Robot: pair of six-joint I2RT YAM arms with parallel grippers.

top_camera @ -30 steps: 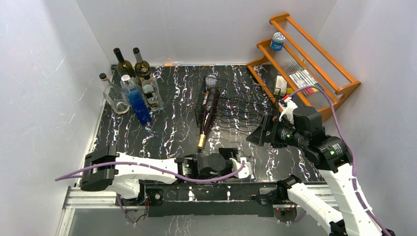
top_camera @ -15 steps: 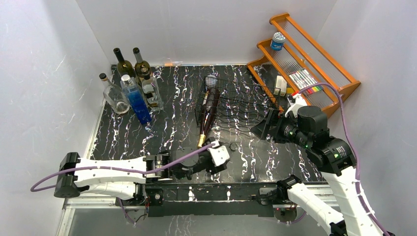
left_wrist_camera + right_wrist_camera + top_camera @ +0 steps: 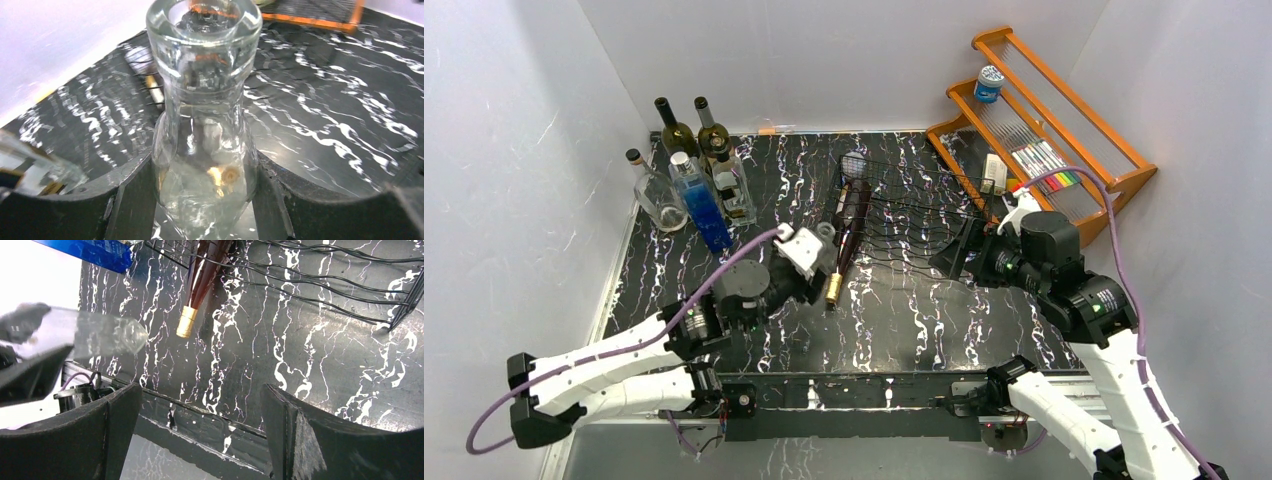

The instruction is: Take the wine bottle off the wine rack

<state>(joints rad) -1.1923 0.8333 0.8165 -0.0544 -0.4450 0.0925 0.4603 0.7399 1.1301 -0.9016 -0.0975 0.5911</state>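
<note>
Left claw [image 3: 200,200] part-closed around a clear glass bottle [image 3: 202,100].
Right claw [image 3: 200,405] wide open, empty; dark brown gold-capped wine bottle [image 3: 849,220] lying at the left end of the black wire wine rack [image 3: 914,215].

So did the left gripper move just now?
Yes. The left gripper, holding a clear bottle, swung left and away from the base rail, to beside the neck of the wine bottle on the wine rack.
</note>
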